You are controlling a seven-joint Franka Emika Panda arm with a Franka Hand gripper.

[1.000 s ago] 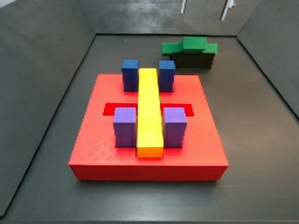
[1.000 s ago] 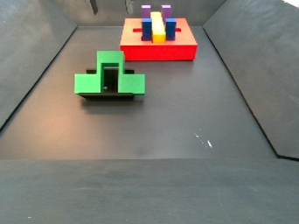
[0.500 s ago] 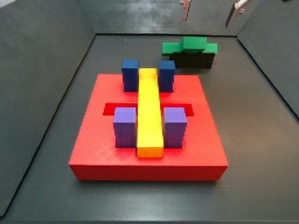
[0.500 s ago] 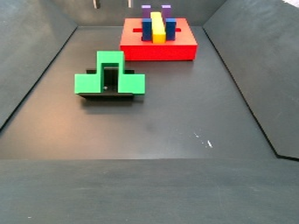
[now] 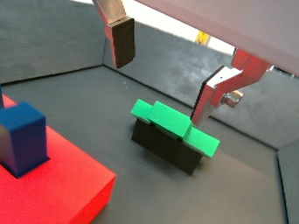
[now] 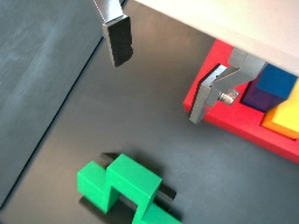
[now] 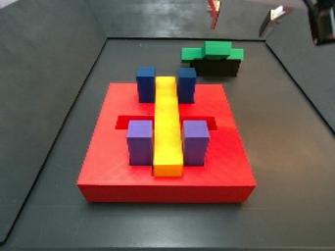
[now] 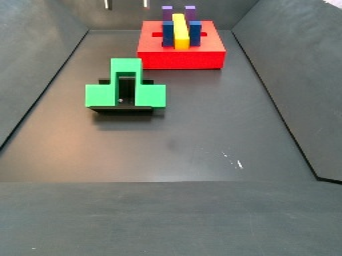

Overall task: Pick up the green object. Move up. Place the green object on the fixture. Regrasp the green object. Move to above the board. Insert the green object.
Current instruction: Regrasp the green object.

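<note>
The green object is a T-shaped piece resting on the fixture, a dark bracket on the floor beyond the board. Both also show in a side view, the green object over the fixture. My gripper is open and empty, high above the piece. In both wrist views the fingers stand wide apart with nothing between them, and the green object lies below, untouched. The board is a red slab.
The board carries a long yellow bar, two blue blocks and two purple blocks. A blue block and the board's edge show in the wrist views. Dark walls ring the floor.
The fingertips at the top of a side view have shifted to the right and a little lower. A dark part of the wrist has come into view there. The green object has not moved.
</note>
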